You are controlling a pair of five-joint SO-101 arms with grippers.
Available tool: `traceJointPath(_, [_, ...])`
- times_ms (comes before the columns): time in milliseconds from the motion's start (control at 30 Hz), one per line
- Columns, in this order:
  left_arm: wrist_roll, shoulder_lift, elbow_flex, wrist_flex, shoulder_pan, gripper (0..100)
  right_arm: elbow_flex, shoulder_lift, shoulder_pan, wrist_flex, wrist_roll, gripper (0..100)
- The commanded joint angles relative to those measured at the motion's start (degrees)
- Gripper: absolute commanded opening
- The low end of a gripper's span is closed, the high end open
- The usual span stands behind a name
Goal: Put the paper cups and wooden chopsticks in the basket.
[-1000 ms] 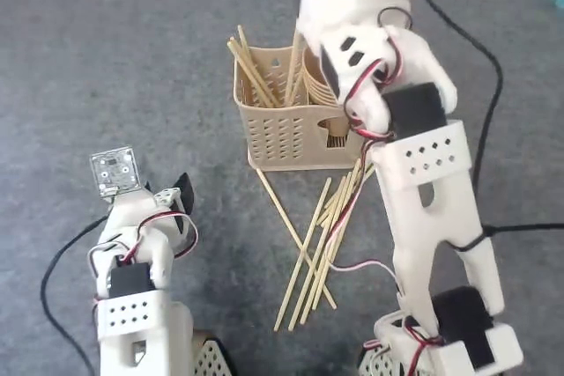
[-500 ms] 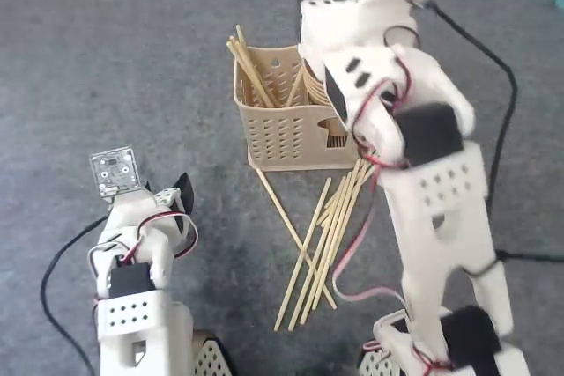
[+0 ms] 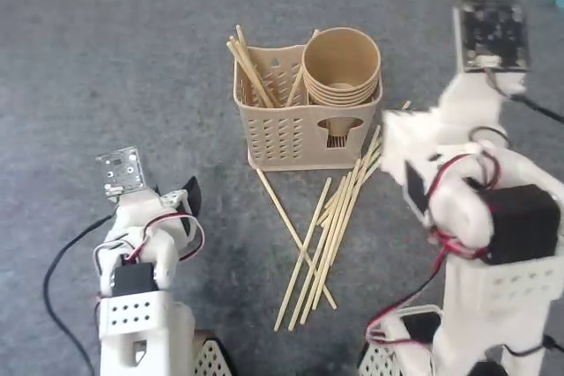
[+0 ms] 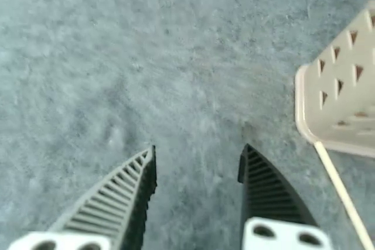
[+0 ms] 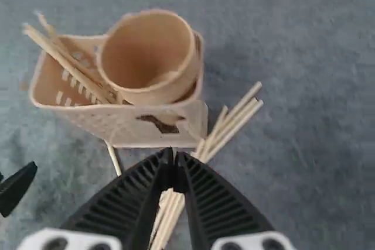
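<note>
The beige slotted basket (image 3: 286, 134) stands at the middle back. A stack of paper cups (image 3: 342, 63) sits in its right half, and several wooden chopsticks (image 3: 254, 72) lean in its left half. More chopsticks (image 3: 328, 231) lie loose on the carpet in front of the basket. My right gripper (image 5: 173, 156) is shut and holds nothing; it hangs in front of the basket (image 5: 117, 122), above the loose chopsticks (image 5: 235, 116), looking at the cups (image 5: 149, 57). My left gripper (image 4: 199, 159) is open over bare carpet, left of the basket's corner (image 4: 337, 95).
Grey carpet covers the table. The right arm (image 3: 480, 217) rises at the right of the loose chopsticks. One chopstick (image 4: 344, 194) runs from the basket's corner toward the front. The left arm's dark finger (image 5: 14, 185) shows far off in the right wrist view.
The right arm has drawn back from over the basket toward the front right, uncovering the cup stack in it. The left arm has barely shifted.
</note>
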Motion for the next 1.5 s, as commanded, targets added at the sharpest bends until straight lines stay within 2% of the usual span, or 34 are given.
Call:
traceJointPath(0, [1.23, -0.70, -4.09, 3.52, 2.81, 22, 7.74, -1.63, 7.78, 2.33, 3.25, 0.8])
traceJointPath(200, [3.16, -0.62, -11.12, 11.52, 3.69, 22, 26.99, -2.15, 16.48, -0.04, 11.78, 0.8])
traceJointPath(300, [3.16, -0.62, -14.46, 13.80, 5.19, 22, 40.09, -6.73, 19.03, -8.13, 13.01, 0.8])
traceJointPath(467, [3.25, -0.62, -16.57, 16.88, 10.29, 22, 65.05, -18.86, 19.21, -23.60, 13.27, 0.8])
traceJointPath(633, [4.66, 0.09, -16.66, 16.79, 14.07, 22, 79.30, -24.57, 19.12, -33.54, 13.36, 0.8])
traceJointPath(800, [6.95, 11.34, -18.51, 13.63, 16.88, 26, 85.98, -24.57, 19.12, -39.43, 13.36, 0.8])
traceJointPath(933, [8.97, 24.70, -23.08, 9.05, 18.20, 27, 87.38, -24.66, 17.45, -40.04, 13.36, 0.8])
traceJointPath(1233, [22.42, 53.27, -36.26, 8.62, 27.43, 27, 87.74, -24.92, 17.54, -39.96, 13.36, 0.8])
traceJointPath(1333, [25.14, 61.45, -39.78, 8.44, 27.78, 27, 87.74, -25.10, 17.54, -39.87, 13.36, 0.8])
traceJointPath(1467, [26.46, 69.54, -41.45, 4.40, 27.69, 27, 87.74, -25.19, 17.54, -40.04, 13.36, 0.8])
